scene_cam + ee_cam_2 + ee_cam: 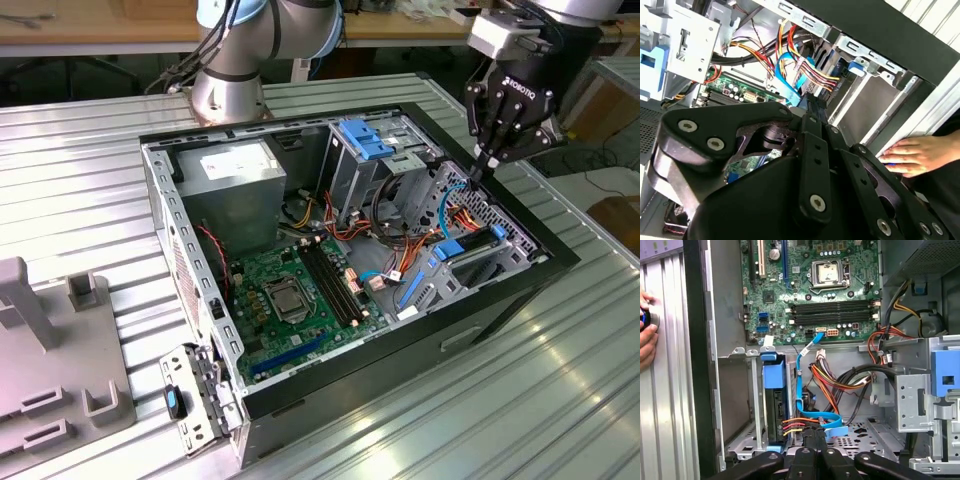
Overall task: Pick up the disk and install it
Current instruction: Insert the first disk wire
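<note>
Disk: the disk (775,405) sits on edge in the drive bay of the open computer case (190,250), with its blue carrier top (462,246) showing in the exterior view.
Disk direction: in the first wrist view its long axis runs from the green circuit board (810,290) out toward the case's front wall; the thin edge faces the camera.
Disk cables: orange, red and yellow wires (799,424) reach its end nearest the hand, with a flat blue cable (827,417) looping just beside them.
Hand: the black hand (482,165) hangs over the drive-bay end of the case, fingertips pointing down and close together.
Hand opening: in the first wrist view the fingers (810,450) stand nearly shut, with a narrow gap between them.
Hand contact: nothing is gripped; the tips are right at the blue cable, and whether they touch it cannot be told.
Other drive cage: an empty metal cage with a blue latch (365,138) stands farther inside the case, near the grey power box (235,175).
Person: a person's hand (912,155) rests on the ribbed metal tabletop (90,170) just outside the case wall.
</note>
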Available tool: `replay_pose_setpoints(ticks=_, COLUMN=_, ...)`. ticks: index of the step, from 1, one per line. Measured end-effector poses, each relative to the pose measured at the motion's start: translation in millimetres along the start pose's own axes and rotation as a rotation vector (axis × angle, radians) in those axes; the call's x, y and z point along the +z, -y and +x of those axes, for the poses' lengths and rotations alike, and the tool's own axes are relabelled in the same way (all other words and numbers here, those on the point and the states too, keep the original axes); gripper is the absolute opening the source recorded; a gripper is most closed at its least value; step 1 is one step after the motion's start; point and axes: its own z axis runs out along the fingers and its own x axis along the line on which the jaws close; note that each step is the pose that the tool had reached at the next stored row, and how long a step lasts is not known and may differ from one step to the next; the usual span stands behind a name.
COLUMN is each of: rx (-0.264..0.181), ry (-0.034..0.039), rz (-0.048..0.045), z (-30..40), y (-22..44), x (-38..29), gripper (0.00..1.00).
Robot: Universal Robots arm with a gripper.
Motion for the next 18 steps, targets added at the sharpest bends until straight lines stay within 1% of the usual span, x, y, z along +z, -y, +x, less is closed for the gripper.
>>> replay_pose_setpoints(ticks=1, rx=0.000, ry=-0.0038, rz=-0.0010, z=-0.4, y=0.0, x=-0.6, gripper=0.11)
replay_pose_setpoints(ticks=2, rx=0.000, ry=-0.0130, rz=-0.0011, z=-2.1, y=-0.1, x=-0.7, gripper=0.11)
replay_pose_setpoints(ticks=3, rx=-0.001, ry=-0.0190, rz=-0.0014, z=-4.4, y=0.1, x=-1.0, gripper=0.11)
replay_pose_setpoints(ticks=4, rx=-0.001, ry=-0.0201, rz=-0.0013, z=-5.8, y=0.0, x=-1.0, gripper=0.17)
replay_pose_setpoints(ticks=5, rx=-0.001, ry=-0.0202, rz=-0.0013, z=-8.2, y=-0.1, x=-0.8, gripper=0.30)
replay_pose_setpoints(ticks=6, rx=-0.001, ry=-0.0202, rz=-0.0013, z=-11.6, y=-0.2, x=0.2, gripper=0.30)
replay_pose_setpoints(ticks=7, rx=-0.001, ry=-0.0208, rz=-0.0013, z=-16.4, y=-0.6, x=2.4, gripper=0.36)
replay_pose_setpoints(ticks=8, rx=-0.001, ry=-0.0353, rz=-0.0005, z=-21.4, y=-0.9, x=5.5, gripper=0.36)
replay_pose_setpoints(ticks=9, rx=-0.002, ry=-0.0690, rz=0.0012, z=-21.6, y=-0.9, x=5.9, gripper=0.36)
replay_pose_setpoints(ticks=10, rx=-0.003, ry=-0.1008, rz=0.0029, z=-22.0, y=-0.9, x=6.1, gripper=0.36)
replay_pose_setpoints(ticks=11, rx=-0.003, ry=-0.1141, rz=0.0036, z=-23.3, y=-0.8, x=8.0, gripper=0.36)
replay_pose_setpoints(ticks=13, rx=-0.003, ry=-0.1148, rz=0.0038, z=-25.1, y=-0.6, x=9.2, gripper=0.36)
replay_pose_setpoints(ticks=14, rx=-0.003, ry=-0.1182, rz=0.0038, z=-28.4, y=-0.5, x=9.2, gripper=0.36)
replay_pose_setpoints(ticks=15, rx=-0.002, ry=-0.1201, rz=0.0038, z=-29.9, y=-0.2, x=9.2, gripper=0.36)
replay_pose_setpoints(ticks=16, rx=0.000, ry=-0.1253, rz=0.0036, z=-31.4, y=0.5, x=9.2, gripper=0.36)
replay_pose_setpoints(ticks=18, rx=0.005, ry=-0.1302, rz=0.0030, z=-31.8, y=2.0, x=9.1, gripper=0.35)
